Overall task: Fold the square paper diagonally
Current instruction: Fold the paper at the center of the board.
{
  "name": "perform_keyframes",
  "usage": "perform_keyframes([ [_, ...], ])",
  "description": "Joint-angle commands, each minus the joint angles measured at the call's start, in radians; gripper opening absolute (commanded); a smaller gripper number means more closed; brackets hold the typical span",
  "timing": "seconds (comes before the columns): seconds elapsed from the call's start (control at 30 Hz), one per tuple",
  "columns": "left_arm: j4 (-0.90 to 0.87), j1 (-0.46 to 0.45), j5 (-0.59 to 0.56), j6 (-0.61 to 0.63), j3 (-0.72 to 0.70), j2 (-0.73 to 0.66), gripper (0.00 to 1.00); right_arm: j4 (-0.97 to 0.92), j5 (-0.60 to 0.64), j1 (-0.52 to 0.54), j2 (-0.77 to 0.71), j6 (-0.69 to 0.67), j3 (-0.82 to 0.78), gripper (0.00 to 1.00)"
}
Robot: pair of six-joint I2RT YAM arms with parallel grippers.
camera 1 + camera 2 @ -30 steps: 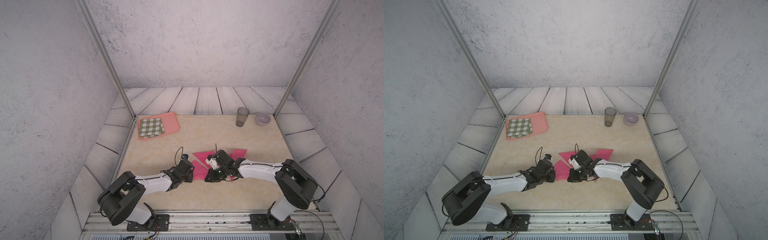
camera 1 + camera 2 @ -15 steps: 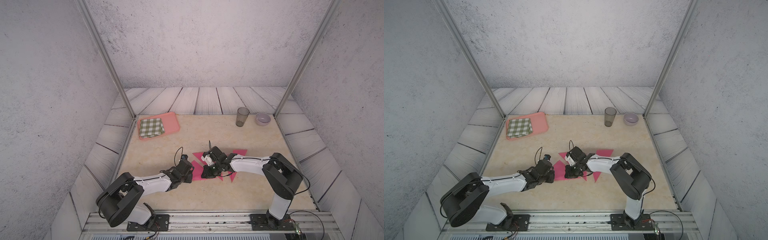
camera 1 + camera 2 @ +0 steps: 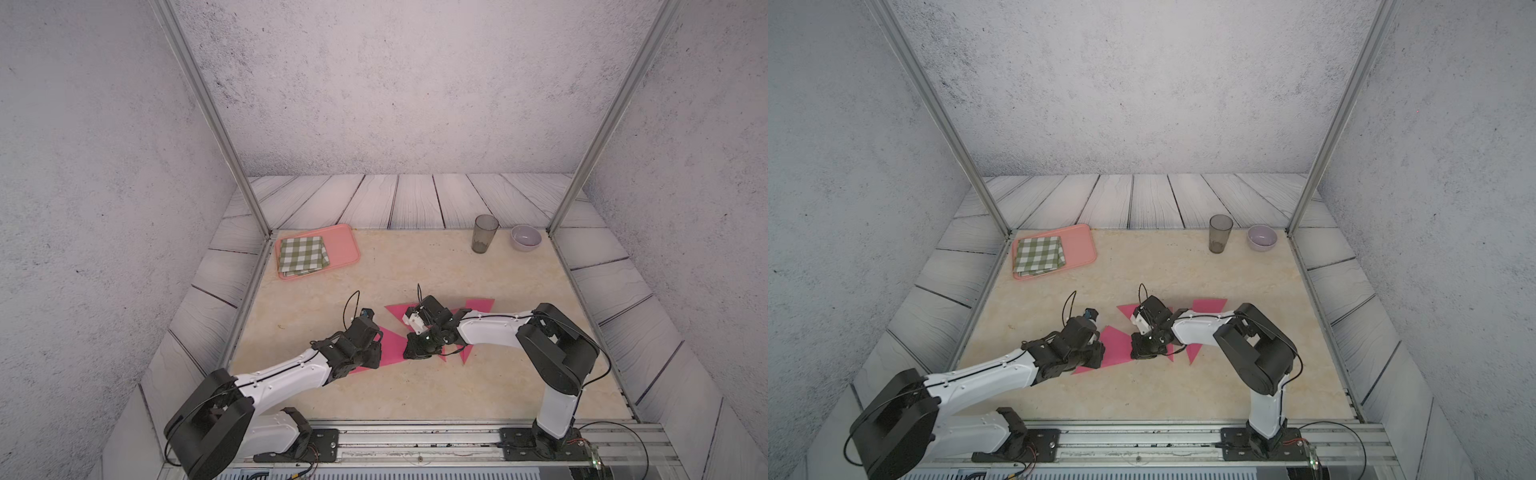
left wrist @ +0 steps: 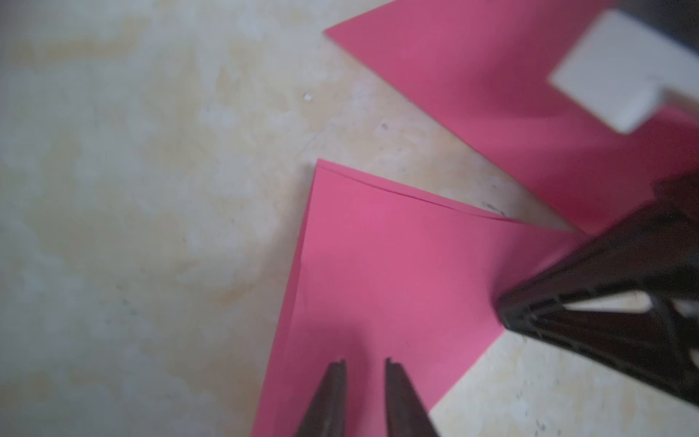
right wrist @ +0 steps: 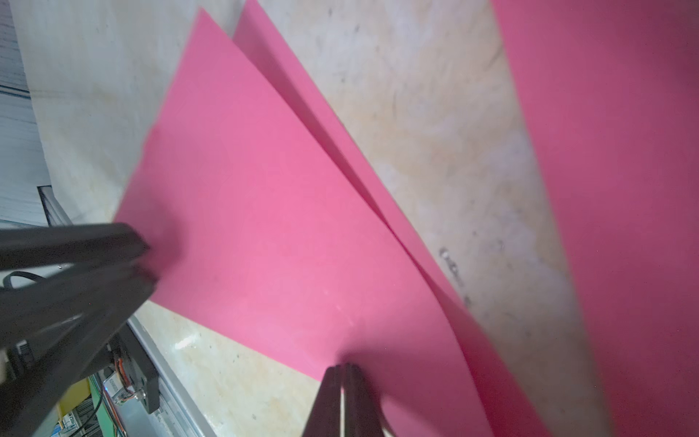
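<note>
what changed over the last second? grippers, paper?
The right gripper, shut, moved slightly toward the left gripper and down onto the pink paper, its elbow swinging inward. The left gripper's jaws parted slightly above the paper; whether it had been gripping it is unclear. The tray, cloth, cup and bowl stayed put.

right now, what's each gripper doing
left gripper: jaws slightly open over the folded pink paper sheet, holding nothing
right gripper: jaws shut, tips on that paper
</note>
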Motion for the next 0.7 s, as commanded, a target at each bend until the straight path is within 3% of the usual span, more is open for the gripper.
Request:
perform_keyframes([
  [0.0, -0.103, 0.005, 0.055, 0.045, 0.063, -0.116, 0.40, -0.031, 0.042, -0.005, 0.056, -0.003, -0.027, 0.09],
  [0.13, -0.042, 0.006, 0.198, 0.033, 0.062, -0.176, 0.35, -0.025, 0.041, -0.006, 0.064, -0.002, -0.026, 0.09],
  [0.23, 0.036, 0.006, 0.304, 0.019, 0.042, -0.130, 0.18, -0.024, 0.041, -0.006, 0.071, -0.001, -0.025, 0.09],
  [0.37, 0.075, 0.003, 0.328, 0.006, 0.034, 0.013, 0.00, -0.030, 0.038, -0.007, 0.082, -0.005, -0.018, 0.09],
  [0.67, 0.266, -0.005, 0.246, -0.029, -0.002, 0.235, 0.00, -0.027, 0.045, -0.007, 0.087, -0.004, -0.025, 0.09],
])
